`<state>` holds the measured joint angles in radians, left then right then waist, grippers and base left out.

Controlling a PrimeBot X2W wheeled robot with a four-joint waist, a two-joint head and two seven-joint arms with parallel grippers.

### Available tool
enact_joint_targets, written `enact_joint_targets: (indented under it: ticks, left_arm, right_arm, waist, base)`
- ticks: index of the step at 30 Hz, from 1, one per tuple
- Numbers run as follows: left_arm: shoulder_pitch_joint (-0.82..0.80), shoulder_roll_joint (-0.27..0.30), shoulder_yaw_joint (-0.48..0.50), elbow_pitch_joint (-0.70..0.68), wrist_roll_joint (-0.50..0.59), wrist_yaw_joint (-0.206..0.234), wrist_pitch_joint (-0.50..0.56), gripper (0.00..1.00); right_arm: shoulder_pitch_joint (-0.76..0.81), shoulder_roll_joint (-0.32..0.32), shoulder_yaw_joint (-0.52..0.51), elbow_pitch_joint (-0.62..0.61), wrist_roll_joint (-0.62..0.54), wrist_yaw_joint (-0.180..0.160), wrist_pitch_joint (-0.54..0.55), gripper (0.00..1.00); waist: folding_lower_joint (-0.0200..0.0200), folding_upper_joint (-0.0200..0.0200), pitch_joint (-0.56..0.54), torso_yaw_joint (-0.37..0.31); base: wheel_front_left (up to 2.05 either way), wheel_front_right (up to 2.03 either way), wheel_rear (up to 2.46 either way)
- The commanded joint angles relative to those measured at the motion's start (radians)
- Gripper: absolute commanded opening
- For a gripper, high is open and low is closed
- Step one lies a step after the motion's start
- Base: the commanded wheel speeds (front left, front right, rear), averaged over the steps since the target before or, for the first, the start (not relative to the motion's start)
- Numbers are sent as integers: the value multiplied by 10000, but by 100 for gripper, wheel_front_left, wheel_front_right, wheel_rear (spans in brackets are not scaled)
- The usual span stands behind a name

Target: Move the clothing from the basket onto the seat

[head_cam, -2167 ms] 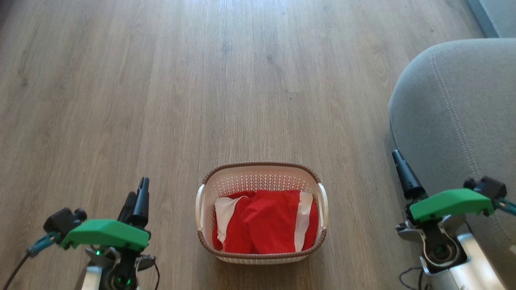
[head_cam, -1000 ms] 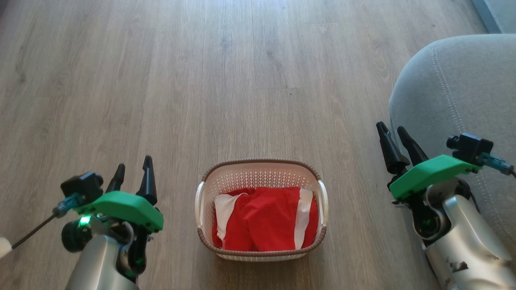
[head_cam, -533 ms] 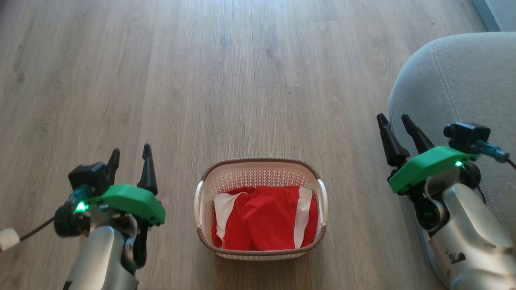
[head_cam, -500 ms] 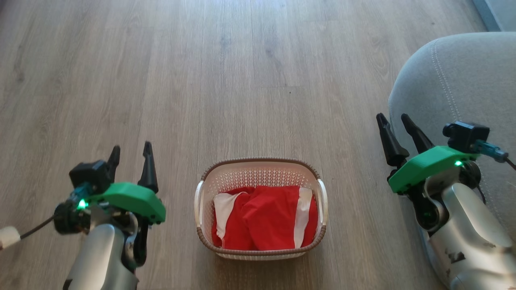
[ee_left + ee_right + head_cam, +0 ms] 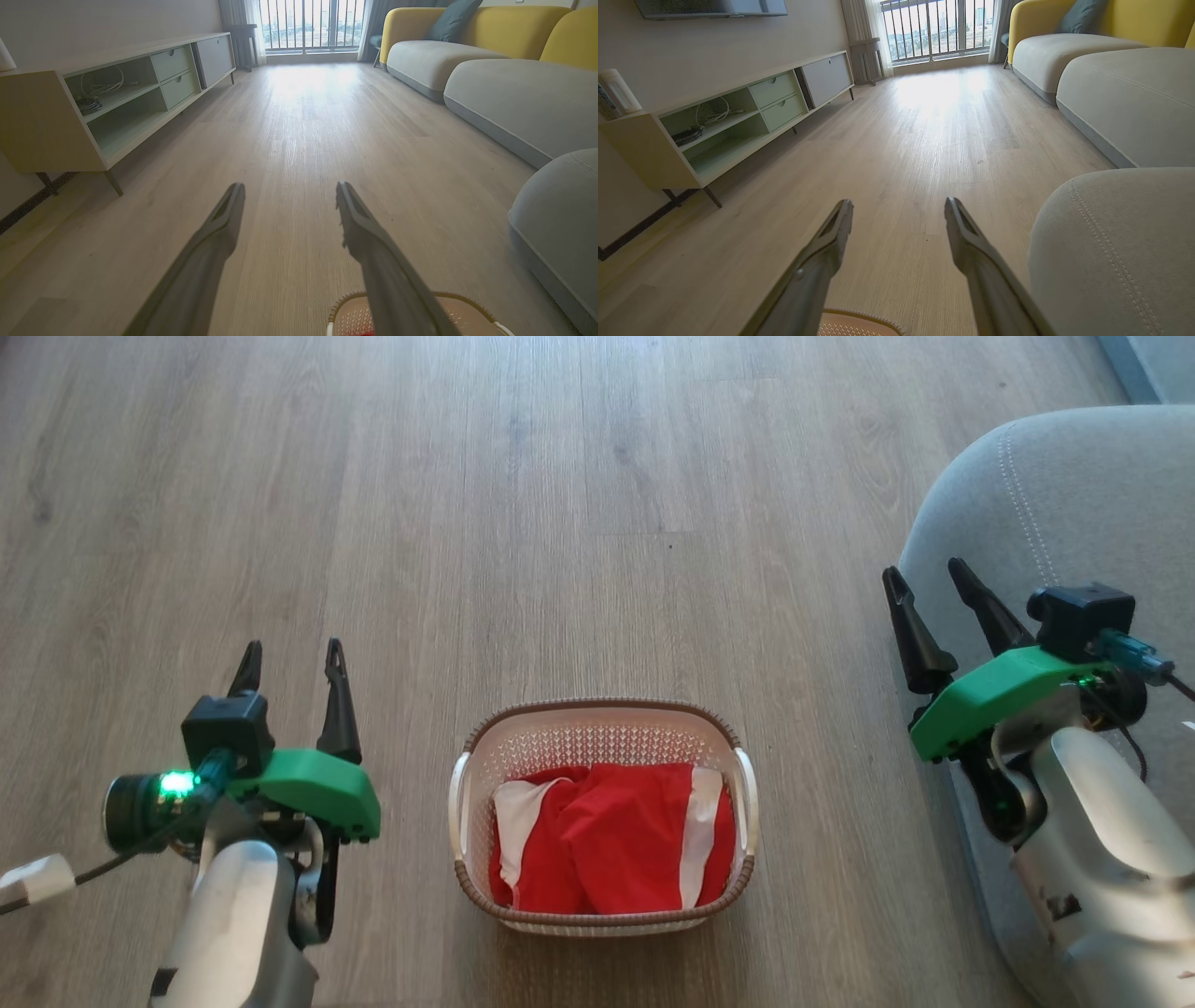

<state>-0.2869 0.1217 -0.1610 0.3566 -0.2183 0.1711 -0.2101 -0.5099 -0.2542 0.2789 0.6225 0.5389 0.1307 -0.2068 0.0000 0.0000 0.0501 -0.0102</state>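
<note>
1. Evidently we hold both arms out to either side of the basket [image 5: 602, 707] so that either one can drop into it. Our left gripper [image 5: 290, 649] has its fingers spread apart with nothing between them, and our right gripper [image 5: 921, 569] is likewise spread and empty
2. The clothing [image 5: 607, 840] lies bunched in the near half of the basket, which stands on the wooden floor [image 5: 560, 523]. None of it is on the seat [image 5: 1074, 495], so we judge the task not yet begun
3. In the head view the clothing sits at about 4 o'clock from our left gripper and about 8 o'clock from our right, well apart from both
4. The seat lies at 2 o'clock from the basket, just beside our right gripper, so we judge that arm better placed for the carry
</note>
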Motion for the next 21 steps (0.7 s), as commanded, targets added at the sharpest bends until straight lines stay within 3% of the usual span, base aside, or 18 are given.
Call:
enact_joint_targets:
  ticks: [1, 13, 21]
  left_arm:
    - [-692, 269, 266, -392, 332, 90, -155, 100]
    - [-851, 191, 348, -311, 1724, 180, -506, 100]
    - [-858, 73, 428, -260, 1825, 42, -517, 100]
  right_arm:
    - [-552, -137, 106, -197, -304, 0, -184, 100]
    - [-911, -236, 215, -23, -1693, 0, -539, 100]
    - [-899, -191, -12, -146, -1815, 0, -550, 100]
  waist:
    - [0, 0, 1, -2]
    - [0, 0, -33, -74]
    - [0, 0, 46, -67]
  base:
    - [0, 0, 0]
    - [0, 0, 0]
    - [0, 0, 0]
